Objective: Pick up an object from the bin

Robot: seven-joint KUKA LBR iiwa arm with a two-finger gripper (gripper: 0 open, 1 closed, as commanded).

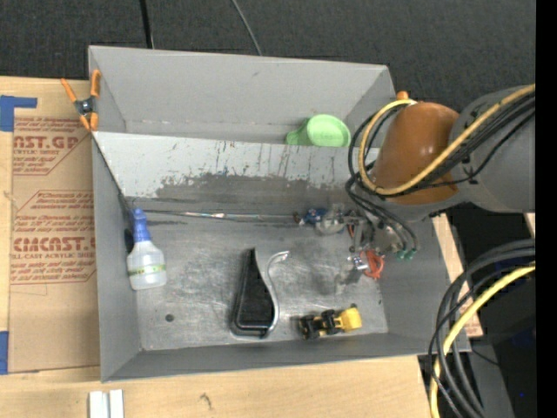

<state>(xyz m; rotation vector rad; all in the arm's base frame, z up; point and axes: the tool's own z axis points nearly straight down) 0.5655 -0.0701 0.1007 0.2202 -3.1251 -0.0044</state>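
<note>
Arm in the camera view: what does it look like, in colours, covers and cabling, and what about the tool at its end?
The arm is a thick, rounded grey body. Its wrist wears a glossy orange-brown dome cover, ringed by looping yellow and black cables. Below it hangs the small tool, a dark cluster of thin wires and metal parts.

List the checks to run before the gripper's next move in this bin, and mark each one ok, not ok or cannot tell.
1. Gripper is inside the bin, low on its right side: ok.
2. Gripper carries nothing: cannot tell; a small red piece sits right against it.
3. Yellow and black toy vehicle, the nearest thing, lies alone on the floor: ok.
4. Black handled tool lies apart from the toy vehicle: ok.
5. Spray bottle by the left wall and green round thing at the back wall are out of the way: ok.
</note>
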